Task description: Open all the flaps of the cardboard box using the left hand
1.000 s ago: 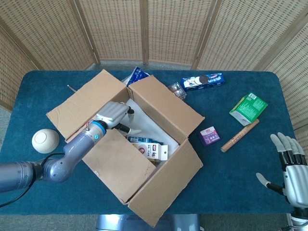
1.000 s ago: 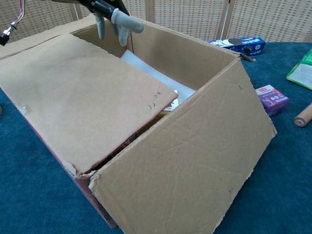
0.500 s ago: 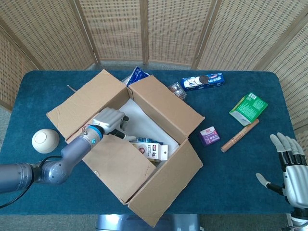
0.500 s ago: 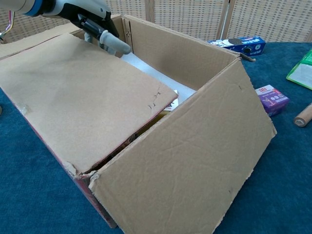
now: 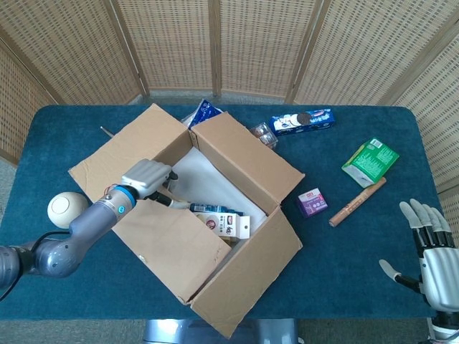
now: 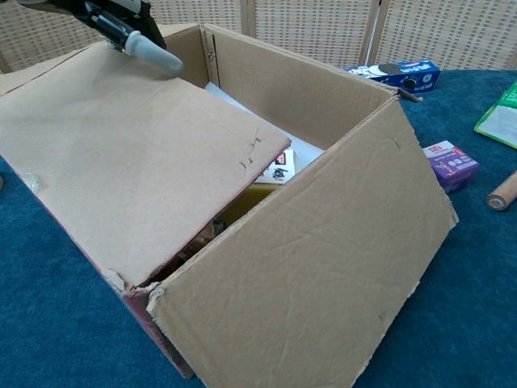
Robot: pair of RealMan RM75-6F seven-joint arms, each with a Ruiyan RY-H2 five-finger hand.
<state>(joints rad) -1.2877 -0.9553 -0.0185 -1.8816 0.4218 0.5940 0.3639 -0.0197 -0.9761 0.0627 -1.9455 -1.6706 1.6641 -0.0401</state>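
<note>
Head view shows the left hand (image 5: 145,176), fingers curled, touching the near flap (image 5: 176,240) of the cardboard box (image 5: 237,179), whose long axis runs diagonally across the desk (image 5: 344,272).

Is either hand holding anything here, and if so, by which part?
The left hand has its fingers at the free edge of the box's near-left flap; a true grip cannot be told. The right hand holds nothing.

Robot hand (image 6: 121,31) atop box flap (image 6: 129,153)
</note>
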